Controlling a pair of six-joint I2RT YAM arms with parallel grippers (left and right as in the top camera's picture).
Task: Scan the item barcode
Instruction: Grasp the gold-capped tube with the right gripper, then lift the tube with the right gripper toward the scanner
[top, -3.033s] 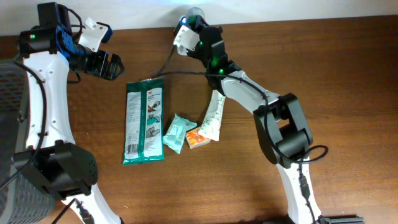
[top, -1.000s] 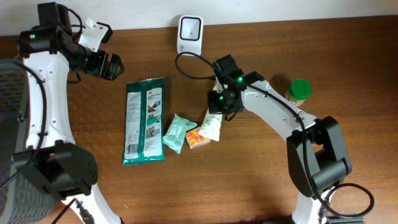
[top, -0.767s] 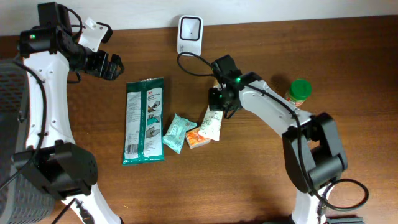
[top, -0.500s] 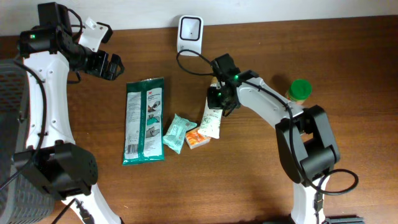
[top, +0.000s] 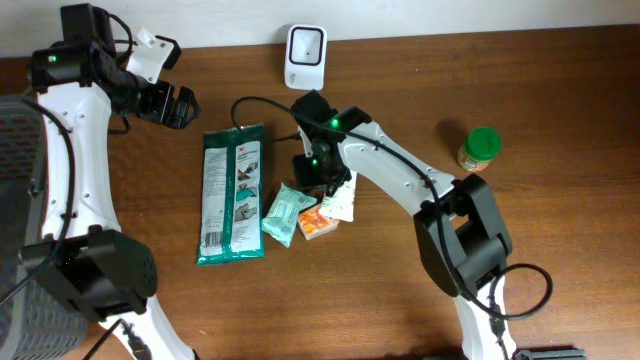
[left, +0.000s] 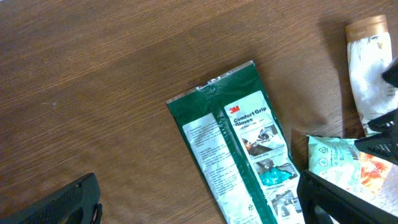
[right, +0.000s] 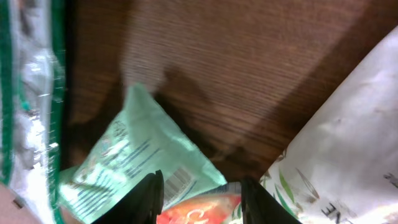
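Items lie mid-table, below the scanner at the far edge.
The left gripper is held wide apart near the glove pack. The right gripper is parted, gripping nothing, over the teal pouch and orange packet. The white tube is partly hidden by it. The jar's contents cannot be told.

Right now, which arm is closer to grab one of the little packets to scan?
The right. The right gripper hangs, jaws apart, just over the mint pouch and orange packet, near the scanner. The left gripper is open but farther off, past the glove pack.
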